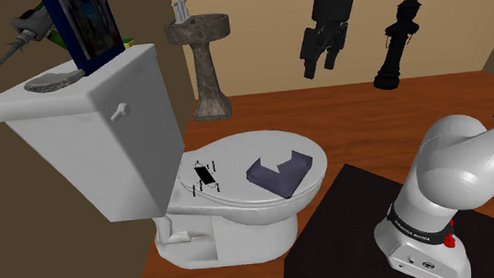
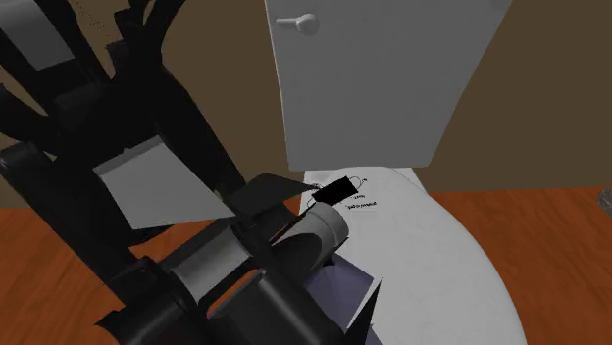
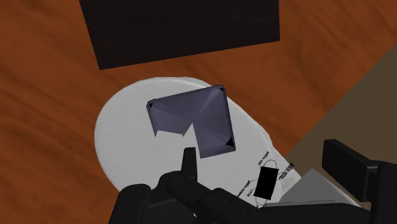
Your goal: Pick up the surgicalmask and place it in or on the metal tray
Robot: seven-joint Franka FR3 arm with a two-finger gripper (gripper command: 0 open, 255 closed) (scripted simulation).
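The surgical mask is a small black rectangle with thin black straps, lying flat on the white toilet lid near the tank. In the second exterior view the mask sits just below the tank. A grey-purple notched tray rests on the lid's front half, apart from the mask. My black gripper hangs high above the toilet, open and holding nothing. Seen from the wrist, the gripper looks down on the mask and the tray.
The white tank stands behind the lid with a grey stone and a blue upright panel on top. A stone pedestal sink and a black chess-piece statue stand on the wood floor. My black stand is beside the toilet.
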